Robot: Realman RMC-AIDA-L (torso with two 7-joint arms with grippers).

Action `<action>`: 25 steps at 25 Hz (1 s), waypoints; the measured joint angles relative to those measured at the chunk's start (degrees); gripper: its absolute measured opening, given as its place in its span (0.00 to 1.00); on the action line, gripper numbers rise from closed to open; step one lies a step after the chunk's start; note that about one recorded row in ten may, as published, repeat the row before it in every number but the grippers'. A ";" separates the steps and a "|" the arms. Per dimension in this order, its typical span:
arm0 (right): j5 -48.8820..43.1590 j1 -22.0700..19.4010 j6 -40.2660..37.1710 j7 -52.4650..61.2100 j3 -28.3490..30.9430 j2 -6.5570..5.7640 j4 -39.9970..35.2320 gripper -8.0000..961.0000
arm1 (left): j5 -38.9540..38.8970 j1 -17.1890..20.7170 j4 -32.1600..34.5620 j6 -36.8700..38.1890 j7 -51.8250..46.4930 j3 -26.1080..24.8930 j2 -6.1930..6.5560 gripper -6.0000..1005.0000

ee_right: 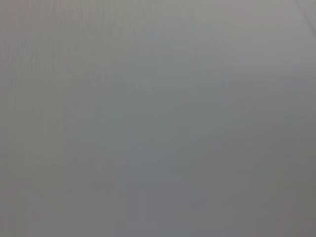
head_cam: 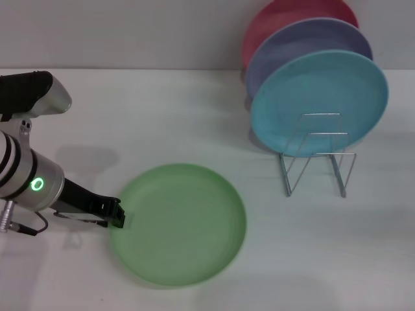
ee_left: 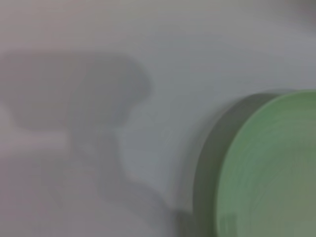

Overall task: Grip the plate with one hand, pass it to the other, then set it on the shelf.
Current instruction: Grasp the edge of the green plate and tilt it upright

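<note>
Three plates stand on edge in the silver wire plate rack (head_cam: 318, 155) at the far right of the white table (head_cam: 162, 116): a sky-blue plate (head_cam: 320, 97) nearest, a lavender plate (head_cam: 305, 45) behind it and a red plate (head_cam: 285, 16) farthest back, each leaning against the next. The rack's front loops, on the near side of the blue plate, hold nothing. The light-green plate (head_cam: 178, 223) is not in the rack; it lies flat on the table at near centre, well apart from the rack and to its left. The left gripper (head_cam: 115, 214) sits low at the green plate's left rim, its black fingertips touching or just at the edge, with the silver-and-white arm and its green light ring reaching in from the left edge of the head view; whether the fingers are clamped on the rim or merely beside it cannot be told. The left wrist view adds what the head view lacks: the green plate (ee_left: 271, 168) seen close, its raised rim casting a dark shadow on the table, and the arm's own broad shadow on the surface beside it, but no fingers. The right wrist view shows only plain grey surface, and the right gripper appears in no view.
</note>
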 joint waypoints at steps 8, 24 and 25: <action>-0.05 0.08 0.00 0.13 0.00 -0.03 0.00 0.72 | 0.91 -0.09 -0.06 0.26 0.07 0.60 0.05 0.13; 0.09 0.07 0.00 0.43 0.00 0.00 0.00 0.72 | 2.00 -1.26 -0.67 0.51 0.89 2.31 0.00 0.08; 0.09 0.07 0.00 0.44 0.00 0.01 0.00 0.72 | 2.41 -1.26 -0.53 0.63 0.98 2.64 0.00 0.07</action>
